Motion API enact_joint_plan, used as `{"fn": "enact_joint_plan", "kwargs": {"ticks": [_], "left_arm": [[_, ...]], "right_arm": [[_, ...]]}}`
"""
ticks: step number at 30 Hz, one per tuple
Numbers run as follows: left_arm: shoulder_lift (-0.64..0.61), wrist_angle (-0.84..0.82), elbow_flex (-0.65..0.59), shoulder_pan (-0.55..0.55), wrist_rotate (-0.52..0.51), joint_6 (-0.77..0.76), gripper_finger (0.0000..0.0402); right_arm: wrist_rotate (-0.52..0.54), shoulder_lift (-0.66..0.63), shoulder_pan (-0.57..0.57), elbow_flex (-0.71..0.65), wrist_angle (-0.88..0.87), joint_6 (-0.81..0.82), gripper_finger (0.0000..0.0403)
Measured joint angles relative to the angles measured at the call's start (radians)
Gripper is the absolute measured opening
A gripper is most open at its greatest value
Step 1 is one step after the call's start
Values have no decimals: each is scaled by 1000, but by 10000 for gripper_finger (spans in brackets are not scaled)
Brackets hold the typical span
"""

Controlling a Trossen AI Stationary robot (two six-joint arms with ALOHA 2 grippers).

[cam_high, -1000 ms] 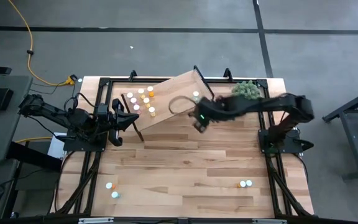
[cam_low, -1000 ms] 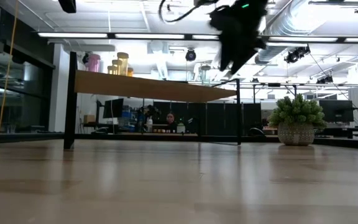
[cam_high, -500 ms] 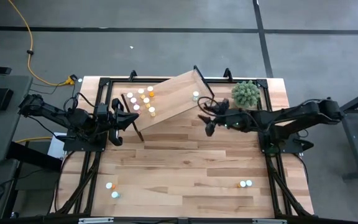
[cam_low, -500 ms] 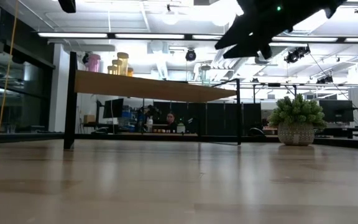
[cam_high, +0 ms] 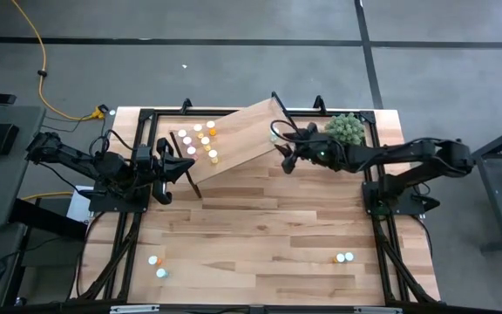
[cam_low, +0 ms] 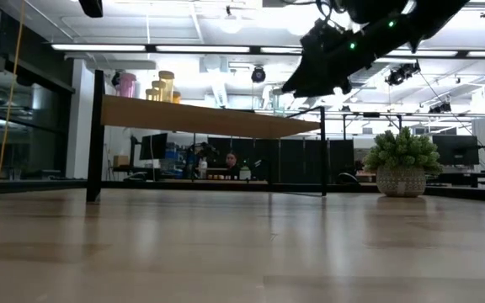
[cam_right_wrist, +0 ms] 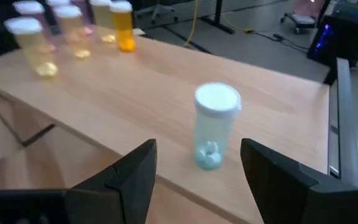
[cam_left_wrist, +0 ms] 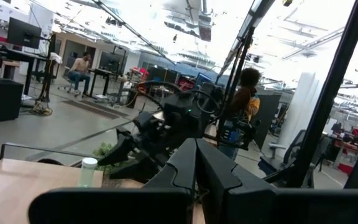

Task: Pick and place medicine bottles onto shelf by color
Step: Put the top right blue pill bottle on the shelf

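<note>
The shelf (cam_high: 238, 139) is a light-wood plank on black legs at the table's far middle. Several medicine bottles, yellow, pink and orange (cam_high: 200, 139), stand at its left end. One teal bottle (cam_right_wrist: 215, 132) stands alone near its right end (cam_high: 274, 135). My right gripper (cam_right_wrist: 197, 180) is open just off the shelf's right end (cam_high: 283, 157), nearly level, facing the teal bottle, which stands beyond its fingertips, untouched. My left gripper (cam_high: 187, 167) is shut and empty at the shelf's left end. Loose bottles rest on the tabletop at near left (cam_high: 156, 266) and near right (cam_high: 344, 257).
A green ball-shaped plant in a pot (cam_high: 345, 128) stands at the far right, beside my right arm. The shelf's black legs (cam_low: 97, 135) rise from the tabletop. Bare wooden tabletop (cam_high: 260, 227) stretches across the middle and near side. A person shows in the room beyond (cam_left_wrist: 246, 99).
My right gripper has drawn back from above the shelf toward the table's right and tipped from pointing steeply down to nearly level. It now faces the teal bottle from the shelf's right end and has stayed open. The teal bottle has kept its place.
</note>
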Motion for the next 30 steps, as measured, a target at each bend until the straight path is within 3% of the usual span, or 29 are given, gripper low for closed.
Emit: {"fn": "enact_joint_plan", "kwargs": {"ticks": [10,16,30], "left_arm": [[0,0,0,0,0,0,0],[0,0,0,0,0,0,0],[0,-1,0,0,2,-8,0]], "right_arm": [[-13,60,-51,0,90,0,225],[-102,109,-78,0,135,-1,225],[-80,115,-85,1,206,12,224]]}}
